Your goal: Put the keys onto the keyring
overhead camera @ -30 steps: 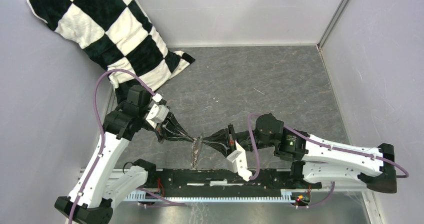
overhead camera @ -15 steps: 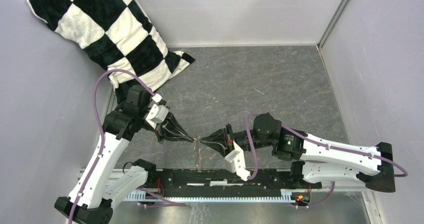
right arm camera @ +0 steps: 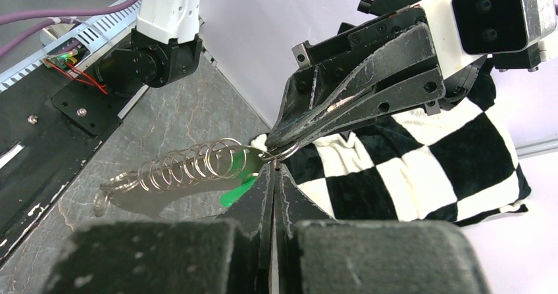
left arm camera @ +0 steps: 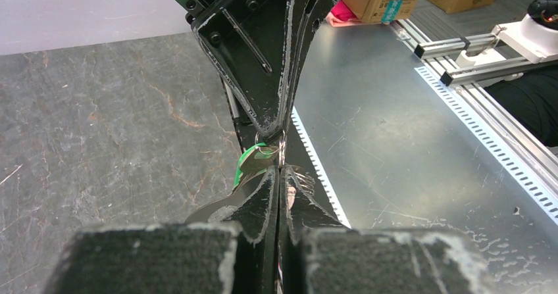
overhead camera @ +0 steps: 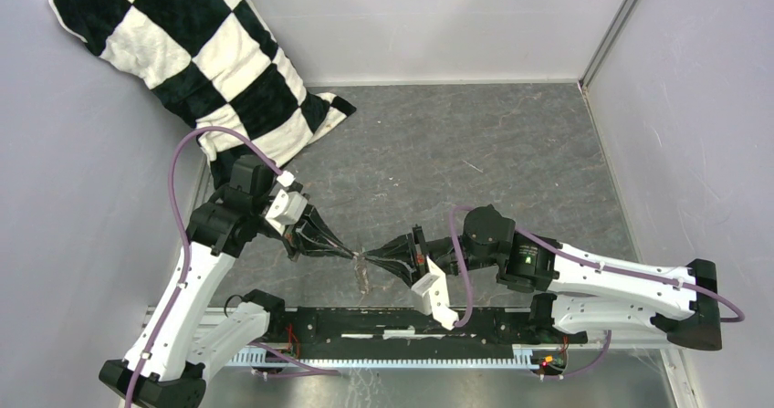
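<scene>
- Grey marbled table [overhead camera: 475,152] is filling the walled cell, and a black-and-white checkered pillow [overhead camera: 183,52] is leaning in the far left corner.
- Both arms are reaching inward and meeting tip to tip over the near part of the table, just beyond the black base rail [overhead camera: 411,321].
- The left gripper [overhead camera: 350,254] is pressing its fingers fully together. In its own wrist view, silvery metal is showing on both sides of the fingertips, so it is pinching the keyring [right arm camera: 177,169].
- The right gripper [overhead camera: 372,256] is likewise pressing its fingers together, with its tips sitting against a small wire ring at the same junction. I cannot tell which piece it is actually clamping.
- The keyring is hanging off the table between the two tips. Its long axis is running away from the junction toward the robot's bases, and its free end is pointing at the near rail.
- In the right wrist view, a row of thin rings is lying strung along the keyring's upper edge like a coil.
- The keys [right arm camera: 235,192] are showing only as a bright green tag, which is lying just under the keyring's gripped end and slanting along the same axis, partly hidden behind the right fingers.
</scene>
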Robot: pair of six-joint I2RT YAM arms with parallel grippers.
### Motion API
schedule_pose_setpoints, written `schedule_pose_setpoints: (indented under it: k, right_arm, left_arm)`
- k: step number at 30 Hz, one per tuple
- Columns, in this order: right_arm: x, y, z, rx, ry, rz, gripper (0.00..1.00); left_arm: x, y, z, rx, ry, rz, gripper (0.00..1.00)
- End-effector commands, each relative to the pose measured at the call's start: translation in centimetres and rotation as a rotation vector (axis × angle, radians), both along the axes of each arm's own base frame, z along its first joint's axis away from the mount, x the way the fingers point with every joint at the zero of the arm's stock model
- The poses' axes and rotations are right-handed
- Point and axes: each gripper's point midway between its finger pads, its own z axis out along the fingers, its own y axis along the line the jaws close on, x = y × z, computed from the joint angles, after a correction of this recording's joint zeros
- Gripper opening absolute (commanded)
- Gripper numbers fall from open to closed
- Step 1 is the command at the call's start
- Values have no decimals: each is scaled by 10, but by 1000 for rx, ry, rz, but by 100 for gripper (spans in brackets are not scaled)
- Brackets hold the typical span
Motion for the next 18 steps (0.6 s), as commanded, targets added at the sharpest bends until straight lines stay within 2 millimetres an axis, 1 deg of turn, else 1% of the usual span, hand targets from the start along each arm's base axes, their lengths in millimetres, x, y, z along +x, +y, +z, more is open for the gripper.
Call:
schedule_pose_setpoints:
  k: [1, 11, 18]
  right_arm:
    - [-6, -4, 42, 112, -30, 20, 1]
    - [-6, -2, 44, 117, -35, 25, 1]
    - [-8, 3, 49, 114, -31, 45, 1]
  left_arm:
    - [-12, 2, 20, -60, -9, -59, 2]
    - [-11, 2, 18, -52, -16, -48, 2]
    - [-10, 2, 13, -45, -19, -40, 2]
